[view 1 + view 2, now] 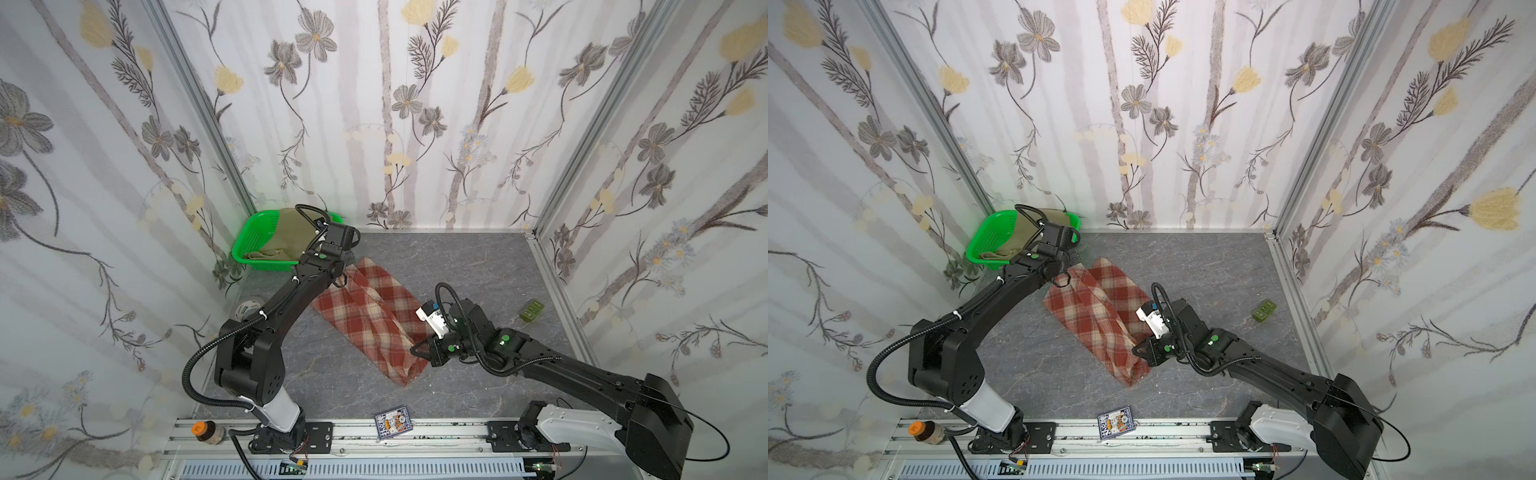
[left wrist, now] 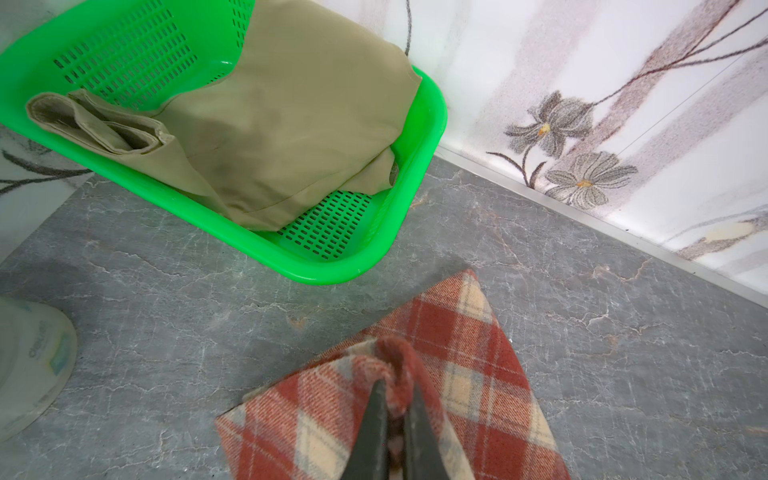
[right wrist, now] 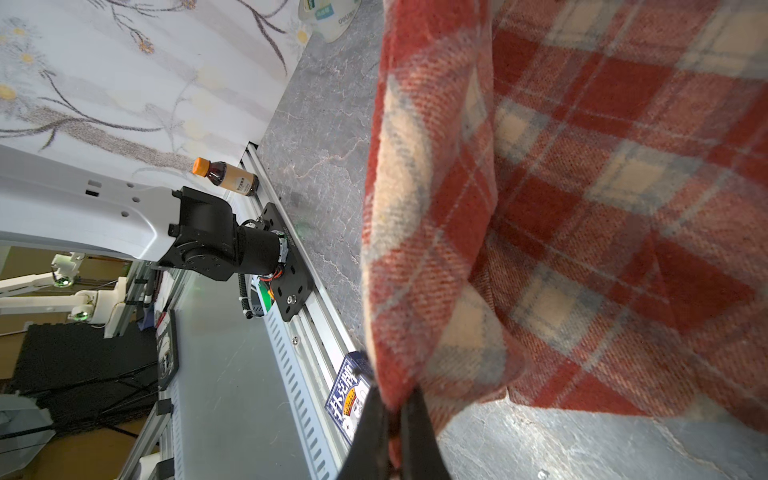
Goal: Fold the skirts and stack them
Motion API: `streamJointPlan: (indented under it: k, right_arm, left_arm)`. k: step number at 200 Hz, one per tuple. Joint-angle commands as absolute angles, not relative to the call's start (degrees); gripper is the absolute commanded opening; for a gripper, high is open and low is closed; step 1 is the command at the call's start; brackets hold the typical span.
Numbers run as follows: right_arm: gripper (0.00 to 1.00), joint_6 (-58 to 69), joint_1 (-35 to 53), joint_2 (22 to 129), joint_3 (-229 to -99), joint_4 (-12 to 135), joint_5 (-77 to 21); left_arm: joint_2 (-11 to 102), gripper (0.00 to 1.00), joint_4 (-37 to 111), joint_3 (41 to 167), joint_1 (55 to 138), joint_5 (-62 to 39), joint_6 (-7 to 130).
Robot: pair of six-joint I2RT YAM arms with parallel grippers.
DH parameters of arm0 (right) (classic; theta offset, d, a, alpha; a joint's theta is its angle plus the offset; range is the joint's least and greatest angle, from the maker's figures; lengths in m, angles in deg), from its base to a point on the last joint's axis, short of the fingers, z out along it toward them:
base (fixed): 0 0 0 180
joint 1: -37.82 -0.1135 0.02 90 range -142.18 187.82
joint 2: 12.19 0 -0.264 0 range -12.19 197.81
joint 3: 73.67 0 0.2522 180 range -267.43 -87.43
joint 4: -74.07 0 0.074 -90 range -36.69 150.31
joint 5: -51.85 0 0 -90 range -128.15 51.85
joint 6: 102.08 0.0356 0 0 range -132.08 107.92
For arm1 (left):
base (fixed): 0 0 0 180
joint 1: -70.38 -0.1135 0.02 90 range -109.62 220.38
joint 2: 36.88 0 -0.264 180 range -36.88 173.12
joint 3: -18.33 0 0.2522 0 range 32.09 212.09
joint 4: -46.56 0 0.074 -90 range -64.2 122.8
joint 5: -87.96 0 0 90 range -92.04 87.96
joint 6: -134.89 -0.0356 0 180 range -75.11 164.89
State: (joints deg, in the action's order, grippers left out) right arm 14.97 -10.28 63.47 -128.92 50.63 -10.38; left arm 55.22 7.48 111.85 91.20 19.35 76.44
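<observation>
Left fingers (image 2: pixel 372 436) and right fingers (image 3: pixel 368 440) pinch opposite ends of plaid skirt (image 1: pixel 365 316).

Back-right tabletop (image 1: pixel 465 257) open — only a small green block (image 1: pixel 531 311) by the right wall (image 1: pixel 623 208). Plaid skirt (image 1: pixel 365 316) covers centre; green basket (image 1: pixel 246 248) fills back-left corner, white roll (image 1: pixel 246 307) near it, card box (image 1: pixel 392 424) at front rail (image 1: pixel 449 430).

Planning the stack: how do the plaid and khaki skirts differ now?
The plaid skirt is held up over the table; the khaki skirt sits bunched in the green basket. The left gripper and right gripper pinch the plaid skirt; nothing holds the khaki skirt. Both are cloth.
</observation>
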Motion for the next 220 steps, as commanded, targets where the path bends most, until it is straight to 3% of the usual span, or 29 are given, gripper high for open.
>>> streamJointPlan:
  k: [1, 70, 121, 160, 220]
  right_arm:
    - [0.0, 12.8, -12.3, 62.6, -130.1, 48.8, -12.0]
    - [0.0, 15.8, -22.0, 64.6, -135.3, 51.7, -10.6]
    - [0.0, 15.6, -24.5, 66.2, -137.5, 51.8, -10.2]
    - [0.0, 15.9, -23.4, 66.1, -136.9, 53.3, -9.2]
    - [0.0, 15.1, -10.8, 66.1, -131.1, 53.3, -6.2]
  left_arm:
    - [51.3, 0.0, 9.1, 110.7, 91.1, 24.3, 75.9]
    - [36.1, 0.0, 8.0, 103.0, 91.0, 25.7, 75.9]
    - [35.0, 0.0, 6.4, 105.6, 91.1, 25.7, 76.0]
    - [44.0, 0.0, 6.5, 111.4, 91.2, 23.7, 76.2]
    - [62.8, 0.0, 7.1, 122.6, 91.7, 20.4, 75.9]
